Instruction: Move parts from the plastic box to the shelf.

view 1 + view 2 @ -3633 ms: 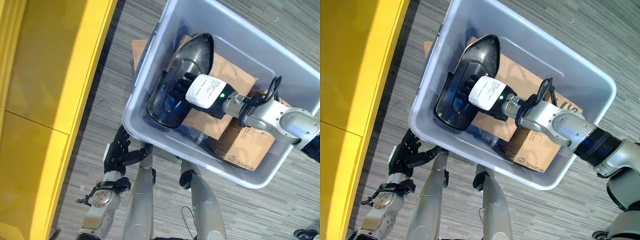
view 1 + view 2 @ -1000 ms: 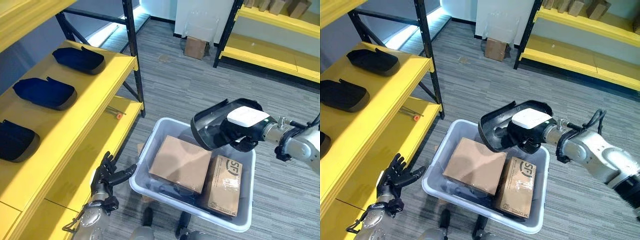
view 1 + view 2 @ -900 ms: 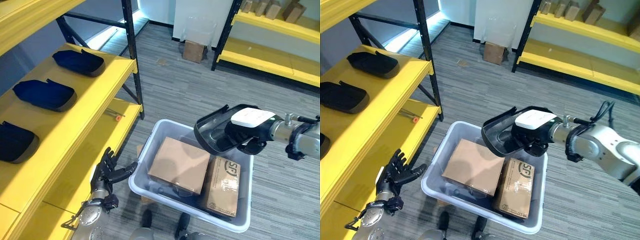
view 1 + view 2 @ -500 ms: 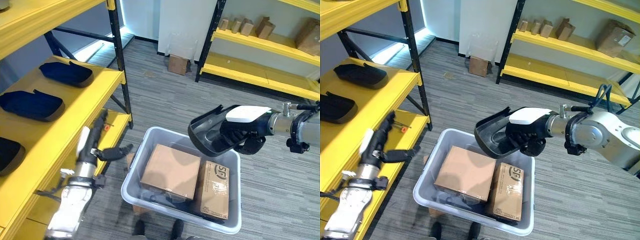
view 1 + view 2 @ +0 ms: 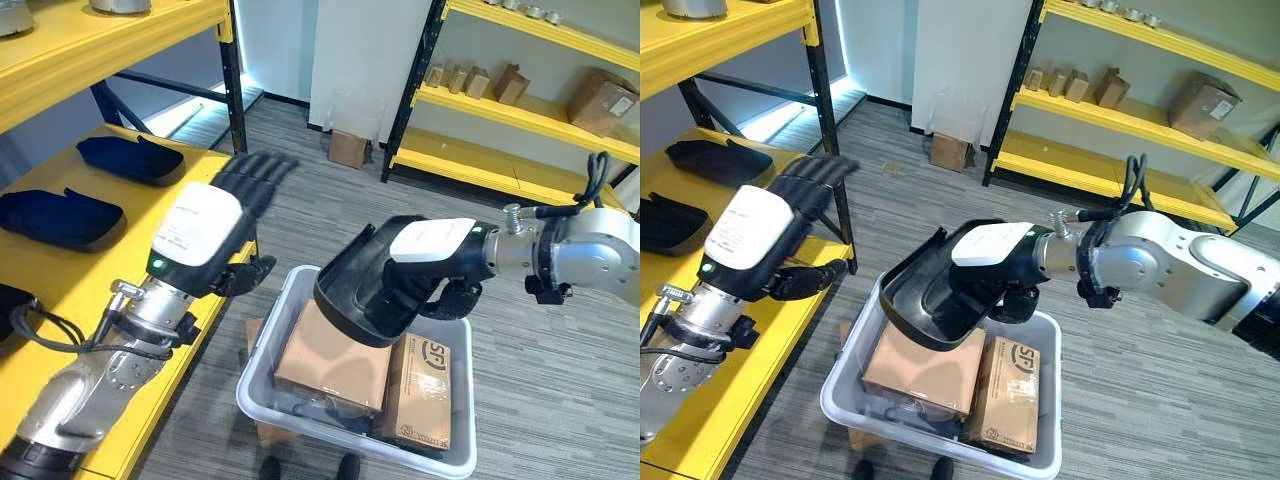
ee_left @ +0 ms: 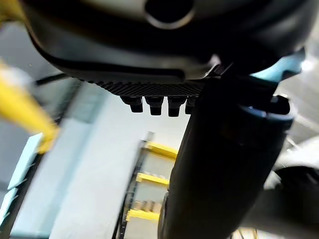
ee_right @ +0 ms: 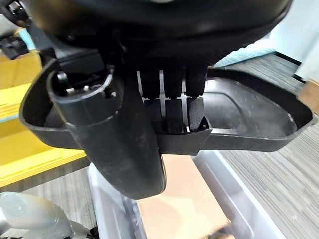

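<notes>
Plastic box [image 5: 262, 395]: grey, on the floor at 6 o'clock of the head view, nearest the camera; two cardboard boxes [image 5: 330, 358] lie side by side in it, with dark items partly visible beneath them.
Black part [image 5: 930, 300]: a shallow moulded shell, held in the air just above the box, hollow side up, tilted.
Right hand [image 5: 430, 290]: entering from 3 o'clock; fingers curled over the shell's rim, thumb against its outer wall, gripping it, as the right wrist view confirms.
Left hand [image 5: 215, 220]: raised at 9 o'clock, between the box and the shelf; fingers straight and spread, holding nothing.
Shelf [image 5: 60, 265]: yellow, at 9 to 10 o'clock; similar dark parts [image 5: 130, 158] rest on its level.
Far shelving [image 5: 1110, 110]: yellow, at 1 o'clock, carrying small cardboard boxes.
</notes>
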